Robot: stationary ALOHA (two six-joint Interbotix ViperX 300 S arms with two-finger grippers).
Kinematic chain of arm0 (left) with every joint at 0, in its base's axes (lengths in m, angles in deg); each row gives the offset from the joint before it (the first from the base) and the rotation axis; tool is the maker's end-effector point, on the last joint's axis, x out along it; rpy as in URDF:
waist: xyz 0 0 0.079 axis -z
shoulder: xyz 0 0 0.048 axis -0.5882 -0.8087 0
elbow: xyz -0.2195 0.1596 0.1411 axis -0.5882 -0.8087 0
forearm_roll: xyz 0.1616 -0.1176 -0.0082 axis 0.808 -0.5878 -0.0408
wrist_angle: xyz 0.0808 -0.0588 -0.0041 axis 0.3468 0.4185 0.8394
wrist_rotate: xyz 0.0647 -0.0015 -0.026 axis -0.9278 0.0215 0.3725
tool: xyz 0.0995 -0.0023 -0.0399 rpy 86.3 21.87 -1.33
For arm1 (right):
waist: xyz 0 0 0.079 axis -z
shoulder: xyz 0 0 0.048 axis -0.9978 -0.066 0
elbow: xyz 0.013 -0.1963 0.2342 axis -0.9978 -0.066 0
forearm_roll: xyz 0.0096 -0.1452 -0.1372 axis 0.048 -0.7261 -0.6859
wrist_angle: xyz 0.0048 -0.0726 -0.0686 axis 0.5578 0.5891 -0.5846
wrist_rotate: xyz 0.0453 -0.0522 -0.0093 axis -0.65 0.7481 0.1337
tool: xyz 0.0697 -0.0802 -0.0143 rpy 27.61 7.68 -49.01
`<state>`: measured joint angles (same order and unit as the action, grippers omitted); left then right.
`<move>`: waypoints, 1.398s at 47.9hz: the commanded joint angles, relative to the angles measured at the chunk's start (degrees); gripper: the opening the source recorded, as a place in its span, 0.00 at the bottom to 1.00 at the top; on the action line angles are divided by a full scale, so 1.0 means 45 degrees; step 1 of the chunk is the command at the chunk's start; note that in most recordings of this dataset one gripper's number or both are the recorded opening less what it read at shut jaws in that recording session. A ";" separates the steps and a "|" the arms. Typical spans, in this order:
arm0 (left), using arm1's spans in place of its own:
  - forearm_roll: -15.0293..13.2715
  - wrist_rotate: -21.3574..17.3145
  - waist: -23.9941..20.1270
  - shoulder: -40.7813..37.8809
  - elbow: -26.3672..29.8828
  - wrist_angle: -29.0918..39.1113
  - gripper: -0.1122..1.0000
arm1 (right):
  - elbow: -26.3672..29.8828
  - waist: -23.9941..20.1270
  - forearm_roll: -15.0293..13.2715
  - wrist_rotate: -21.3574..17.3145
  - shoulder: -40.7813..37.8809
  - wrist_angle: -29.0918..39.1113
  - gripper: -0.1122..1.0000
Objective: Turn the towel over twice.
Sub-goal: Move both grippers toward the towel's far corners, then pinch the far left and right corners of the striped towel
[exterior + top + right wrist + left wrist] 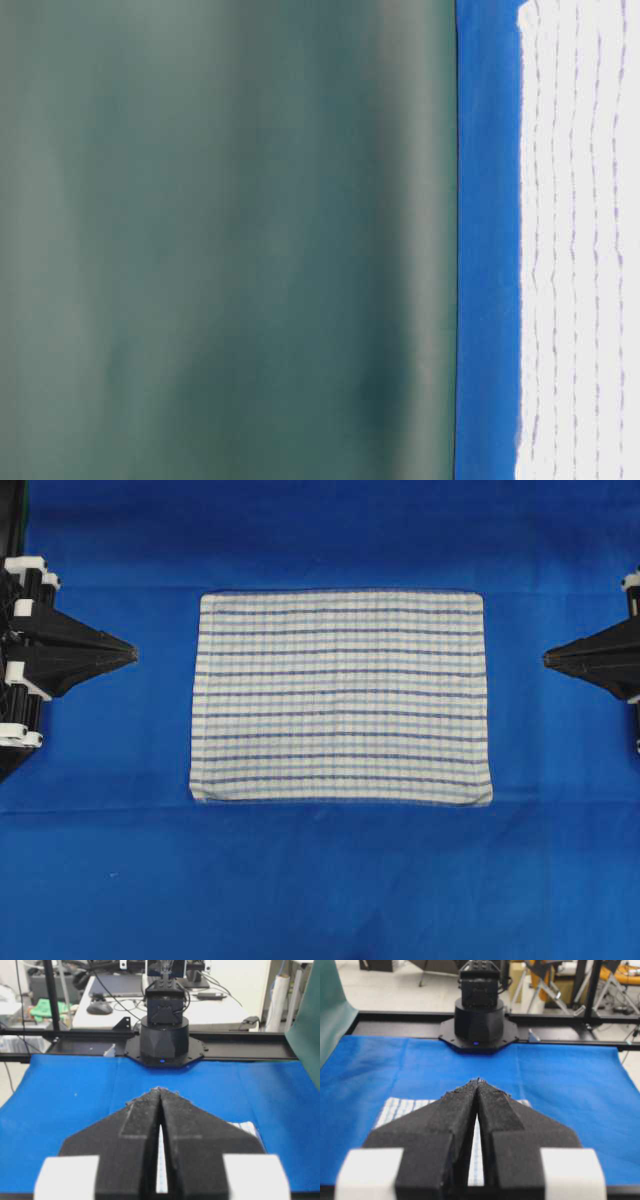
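On the blue table cover (320, 880), the towel (340, 695) lies flat between both closed end effectors.

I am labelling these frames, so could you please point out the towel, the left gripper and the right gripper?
towel (340, 695), overhead view, middle of the striped face.
left gripper (132, 654), overhead view, tip of the shut fingers.
right gripper (546, 659), overhead view, tip of the shut fingers.

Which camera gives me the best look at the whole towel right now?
The overhead view: the towel lies flat on the blue cloth with all four edges showing. The table-level view catches a striped strip of it; each wrist view shows slivers past its shut gripper.
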<state>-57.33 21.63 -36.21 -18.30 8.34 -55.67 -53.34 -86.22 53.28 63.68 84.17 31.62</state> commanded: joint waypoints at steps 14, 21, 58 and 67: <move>-0.0254 -0.0176 -0.1152 -0.0293 0.0078 0.0840 0.10 | 0.0684 0.2441 0.0078 -0.0449 -0.0293 0.1797 0.10; -0.0254 -0.0156 -0.2031 -0.0645 -0.0156 0.0957 0.10 | 0.0586 0.3574 0.0059 -0.0703 -0.0918 0.2051 0.10; -0.0254 -0.0137 -0.5508 -0.8418 -0.1152 -0.3965 0.91 | 0.1523 0.6602 -0.0176 -0.1113 -0.9277 0.1836 0.66; -0.0254 -0.0137 -0.5938 -1.1016 -0.0547 -0.4961 0.91 | 0.1602 0.6875 -0.0195 -0.1113 -1.0820 0.1016 0.66</move>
<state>-58.38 21.01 -62.40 -64.80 4.12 -76.06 -47.10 -55.89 52.58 58.58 37.24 38.04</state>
